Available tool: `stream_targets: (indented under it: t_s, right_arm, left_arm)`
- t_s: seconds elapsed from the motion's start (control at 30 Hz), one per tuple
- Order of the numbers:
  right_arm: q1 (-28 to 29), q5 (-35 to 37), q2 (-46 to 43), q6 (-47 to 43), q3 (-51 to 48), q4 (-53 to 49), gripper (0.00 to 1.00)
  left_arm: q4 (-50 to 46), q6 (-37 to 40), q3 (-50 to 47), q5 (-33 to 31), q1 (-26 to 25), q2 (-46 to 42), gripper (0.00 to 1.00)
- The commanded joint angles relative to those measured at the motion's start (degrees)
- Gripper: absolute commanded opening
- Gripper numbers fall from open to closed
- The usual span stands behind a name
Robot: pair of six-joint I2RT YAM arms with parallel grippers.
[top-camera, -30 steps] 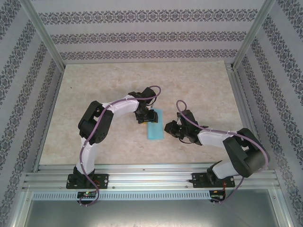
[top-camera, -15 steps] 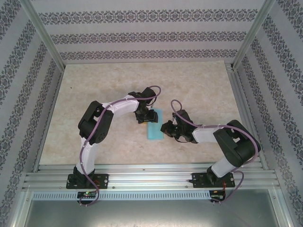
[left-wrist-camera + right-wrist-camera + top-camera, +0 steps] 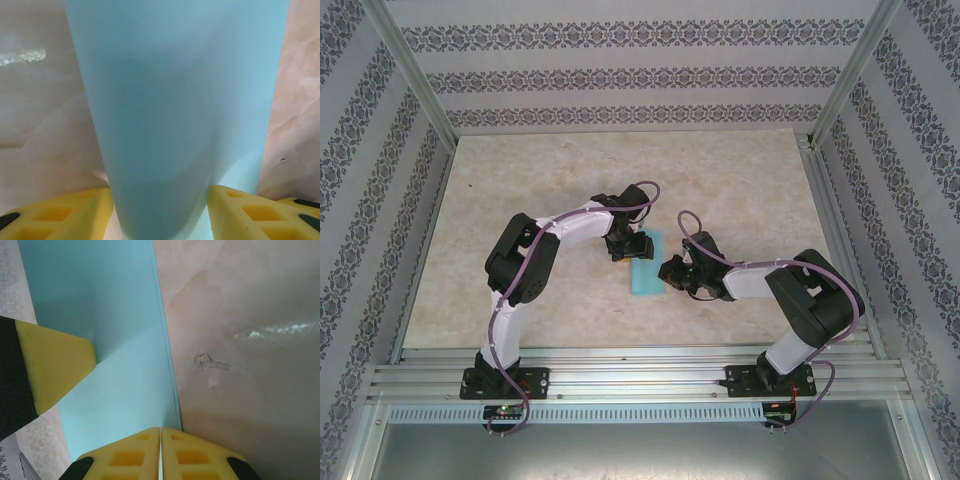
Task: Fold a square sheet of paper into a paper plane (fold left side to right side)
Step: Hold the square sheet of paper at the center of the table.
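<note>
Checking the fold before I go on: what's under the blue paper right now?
The folded sheet of paper lies on the marbled table. One edge looks doubled, a second blue layer beneath. Whatever else is under the sheet is covered.

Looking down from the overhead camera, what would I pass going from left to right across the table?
The left arm → square sheet of paper → right tool, shut, at the sheet's right edge → right arm.

Lt-blue paper sheet (image 3: 647,272), yellow fingers (image 3: 125,455), beige marbled table (image 3: 740,180), grey/white floral-striped walls (image 3: 620,70), purple cables (image 3: 650,190).
</note>
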Motion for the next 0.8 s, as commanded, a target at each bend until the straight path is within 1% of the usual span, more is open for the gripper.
stream_targets:
  t_s: [0.0, 0.33, 0.47, 0.6, 0.77]
  right_arm:
    - [0.7, 1.1, 1.5, -1.8, 1.4, -2.0, 0.10]
    - [0.8, 3.0, 1.8, -4.1, 2.0, -7.7, 0.09]
    - [1.0, 3.7, 1.9, -4.5, 1.7, -9.4, 0.09]
    - [0.9, 3.9, 2.3, -4.5, 0.9, -9.8, 0.08]
    - [0.9, 3.5, 3.3, -4.3, 0.4, -9.2, 0.08]
  left_arm:
    - [5.3, 1.3, -1.9, 0.6, -2.4, 6.3, 0.56]
    - [5.1, 1.7, -1.7, 0.7, -2.4, 4.5, 0.56]
    - [4.9, 2.1, -1.3, 1.3, -1.9, 3.3, 0.58]
    - [4.4, 3.0, -1.2, 2.0, 0.0, 0.1, 0.60]
    - [4.9, 4.2, -1.5, 4.9, 3.6, -5.3, 0.64]
